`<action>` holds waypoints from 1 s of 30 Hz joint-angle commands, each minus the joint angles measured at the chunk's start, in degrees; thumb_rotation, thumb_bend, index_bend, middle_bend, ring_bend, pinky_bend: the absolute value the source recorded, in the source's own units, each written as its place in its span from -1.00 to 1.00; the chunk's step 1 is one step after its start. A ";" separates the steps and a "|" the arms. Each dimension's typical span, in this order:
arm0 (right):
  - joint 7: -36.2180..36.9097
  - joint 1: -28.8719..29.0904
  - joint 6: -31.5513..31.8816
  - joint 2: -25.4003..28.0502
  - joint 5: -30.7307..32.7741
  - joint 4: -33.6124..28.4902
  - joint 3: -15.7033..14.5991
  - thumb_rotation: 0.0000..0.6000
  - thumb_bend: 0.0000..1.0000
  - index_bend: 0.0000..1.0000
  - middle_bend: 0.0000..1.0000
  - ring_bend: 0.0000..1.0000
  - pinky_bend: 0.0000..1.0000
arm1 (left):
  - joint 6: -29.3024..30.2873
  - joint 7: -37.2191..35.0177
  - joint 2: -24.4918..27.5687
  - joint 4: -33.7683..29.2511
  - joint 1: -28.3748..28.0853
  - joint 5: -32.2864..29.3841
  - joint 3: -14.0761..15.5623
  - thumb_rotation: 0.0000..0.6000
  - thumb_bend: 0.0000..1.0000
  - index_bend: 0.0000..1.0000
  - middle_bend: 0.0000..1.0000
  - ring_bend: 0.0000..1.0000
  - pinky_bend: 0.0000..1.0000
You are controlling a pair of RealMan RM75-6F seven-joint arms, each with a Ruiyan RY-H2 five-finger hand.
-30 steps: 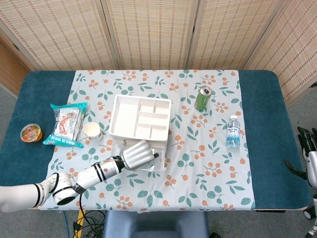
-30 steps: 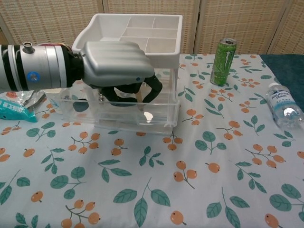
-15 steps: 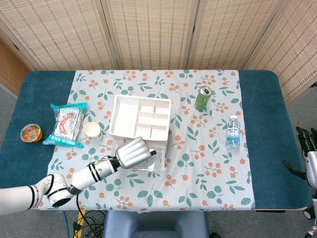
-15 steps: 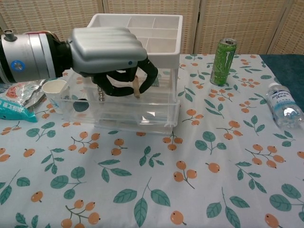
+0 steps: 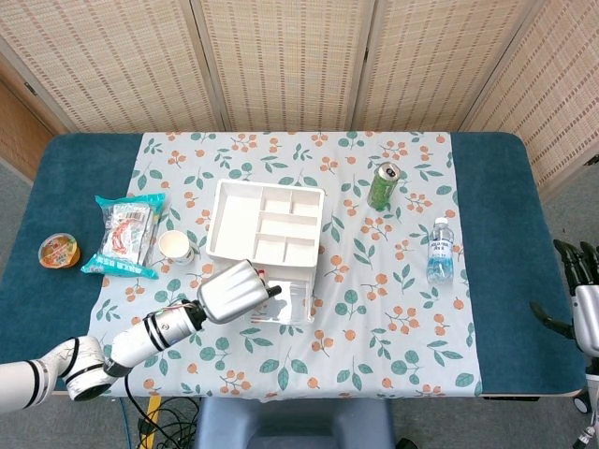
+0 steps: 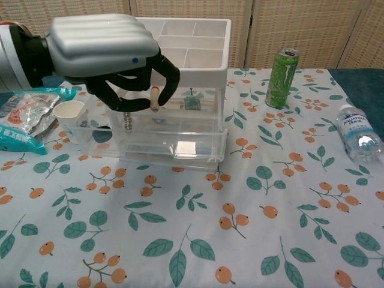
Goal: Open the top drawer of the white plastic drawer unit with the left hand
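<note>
The white plastic drawer unit [image 5: 266, 221] stands mid-table, its compartment tray [image 6: 191, 37] on top. A clear drawer [image 6: 174, 143] sticks out from its front toward me; the same drawer [image 5: 284, 301] shows in the head view. My left hand [image 6: 107, 53] hovers at the unit's front left, just above the drawer's rim. Its dark fingers [image 6: 161, 77] are curled in with a small wooden stick in them. From the head view the left hand [image 5: 228, 292] lies beside the drawer's left end. My right hand [image 5: 575, 281] hangs off the table's right edge, fingers apart, holding nothing.
A green can [image 6: 283, 77] and a lying water bottle [image 6: 360, 141] sit to the right of the unit. A paper cup [image 6: 69, 115] and a snack bag [image 6: 23, 123] are close to its left. An orange-lidded cup [image 5: 58, 251] rests at the far left.
My left hand has lifted out of the drawer and drawn back to the left, its fingers still curled. The drawer stays pulled out. The right hand has barely moved.
</note>
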 commanded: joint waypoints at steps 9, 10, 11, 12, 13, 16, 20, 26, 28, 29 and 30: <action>0.12 0.06 0.01 -0.06 -0.11 0.10 -0.01 1.00 -0.55 -0.89 -0.75 -0.81 -0.98 | 3.83 -1.04 4.33 -3.58 4.02 0.36 0.91 1.00 -0.17 0.05 1.00 1.00 1.00; 0.14 0.07 0.02 -0.08 -0.13 0.13 0.00 1.00 -0.55 -0.89 -0.75 -0.81 -0.98 | 4.19 -1.01 4.66 -3.66 4.47 0.16 0.92 1.00 -0.18 0.05 1.00 1.00 1.00; 0.16 0.08 0.01 -0.10 -0.14 0.17 0.00 1.00 -0.55 -0.89 -0.75 -0.81 -0.98 | 4.58 -1.06 4.97 -3.75 4.93 -0.06 0.93 1.00 -0.17 0.05 1.00 1.00 1.00; 0.18 0.14 -0.04 -0.15 -0.15 0.20 0.01 1.00 -0.55 -0.89 -0.75 -0.81 -0.98 | 5.18 -1.23 5.31 -3.77 5.56 -0.34 0.92 1.00 -0.17 0.05 1.00 1.00 1.00; 0.22 0.17 -0.08 -0.19 -0.15 0.22 0.02 1.00 -0.55 -0.89 -0.75 -0.81 -0.98 | 5.57 -1.30 5.59 -3.70 6.03 -0.56 0.93 1.00 -0.17 0.05 1.00 1.00 1.00; 0.33 0.30 -0.25 -0.33 -0.25 0.30 -0.02 1.00 -0.55 -0.89 -0.75 -0.81 -0.98 | 6.70 -1.36 6.49 -3.47 7.56 -1.39 0.92 1.00 -0.18 0.04 1.00 1.00 1.00; 0.26 0.44 -0.30 -0.42 -0.42 0.28 -0.02 1.00 -0.55 -0.89 -0.75 -0.81 -0.98 | 8.01 -1.90 7.64 -3.10 9.50 -2.51 0.87 1.00 -0.18 0.04 1.00 1.00 1.00; 0.04 0.62 -0.44 -0.41 -0.48 0.07 0.01 1.00 -0.55 -0.89 -0.75 -0.81 -0.98 | 9.73 -2.20 9.05 -3.23 11.93 -2.88 1.13 1.00 -0.18 0.04 1.00 1.00 1.00; -0.03 0.67 -0.48 -0.42 -0.50 0.04 0.00 1.00 -0.55 -0.89 -0.75 -0.81 -0.98 | 10.42 -2.54 9.76 -3.82 12.82 -2.96 1.19 1.00 -0.18 0.04 1.00 1.00 1.00; -0.06 0.69 -0.51 -0.43 -0.49 0.04 0.00 1.00 -0.55 -0.89 -0.75 -0.81 -0.98 | 10.81 -2.62 10.07 -4.01 13.19 -2.89 1.18 1.00 -0.18 0.04 1.00 1.00 1.00; -0.06 0.72 -0.55 -0.44 -0.49 0.02 -0.01 1.00 -0.55 -0.89 -0.75 -0.81 -0.98 | 11.24 -2.37 10.44 -4.10 13.64 -2.67 1.22 1.00 -0.18 0.04 1.00 1.00 1.00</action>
